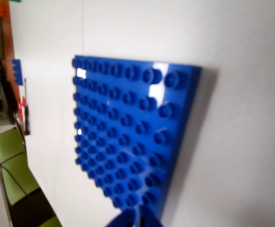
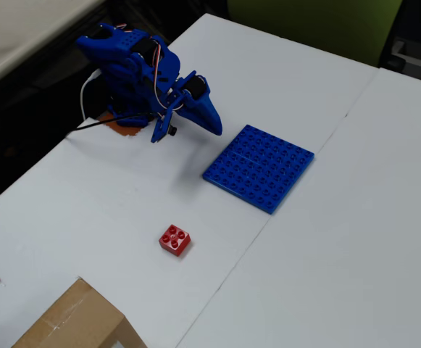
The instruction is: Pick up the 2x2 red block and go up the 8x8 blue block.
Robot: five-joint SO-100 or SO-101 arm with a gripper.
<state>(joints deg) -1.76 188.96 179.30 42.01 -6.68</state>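
The 2x2 red block (image 2: 175, 240) sits alone on the white table, studs up, at the lower middle of the overhead view. It is out of the wrist view. The 8x8 blue block (image 2: 259, 167) lies flat to its upper right and fills the middle of the wrist view (image 1: 128, 132). My gripper (image 2: 214, 127) hangs above the table just left of the blue block's upper corner, far from the red block. Its blue fingertips (image 1: 136, 218) meet at the bottom edge of the wrist view, shut with nothing between them.
A cardboard box (image 2: 80, 319) stands at the table's lower left corner. A green chair (image 2: 311, 22) is behind the far edge. A seam (image 2: 282, 196) runs between two white boards. A small blue brick (image 1: 17, 71) lies on a neighbouring desk.
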